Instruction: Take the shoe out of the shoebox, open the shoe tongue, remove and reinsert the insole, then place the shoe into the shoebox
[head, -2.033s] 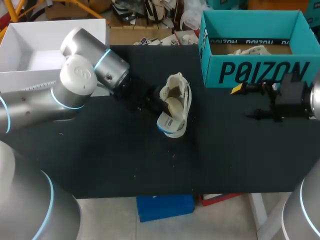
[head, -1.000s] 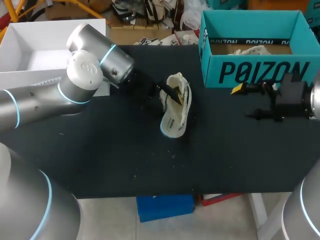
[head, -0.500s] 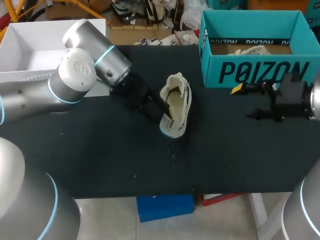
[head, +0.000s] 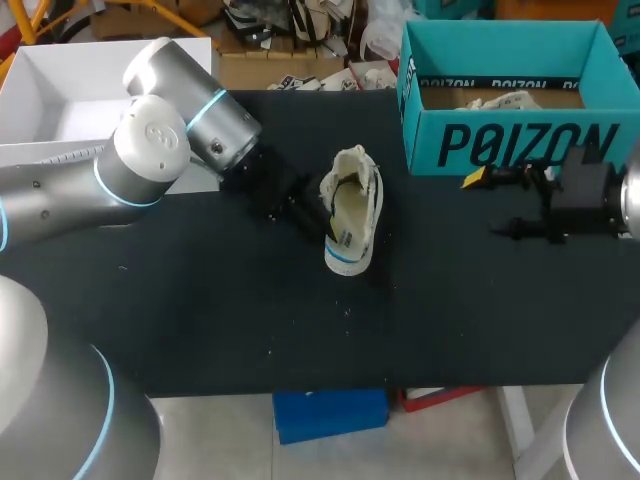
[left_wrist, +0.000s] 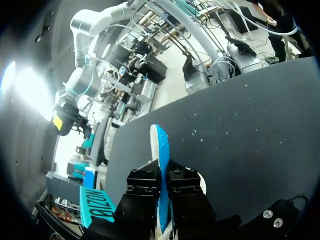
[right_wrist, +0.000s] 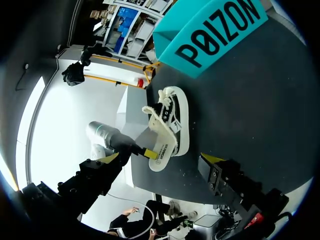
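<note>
**Q:** What does the shoe look like, and where do you find it?

**A:** The shoe (head: 352, 200) is a cream-white low sneaker. It lies on the black tabletop (head: 250, 320), outside the teal shoebox (head: 500, 140) and near that box's front corner. In the head view its opening is turned upward and its toe points toward the far edge. The insole (left_wrist: 159, 145) is a thin sheet, white on one face and blue on the other, with small print at the heel end. It juts out past the heel.

**Q:** And how do your two hands stand?

**A:** Your left hand (left_wrist: 161, 175) is pressed together on the insole, which you see edge-on between its two fingers. Your right hand (head: 492, 205) is spread wide and holds nothing. It hangs over the tabletop just in front of the shoebox, well apart from the shoe.
</note>
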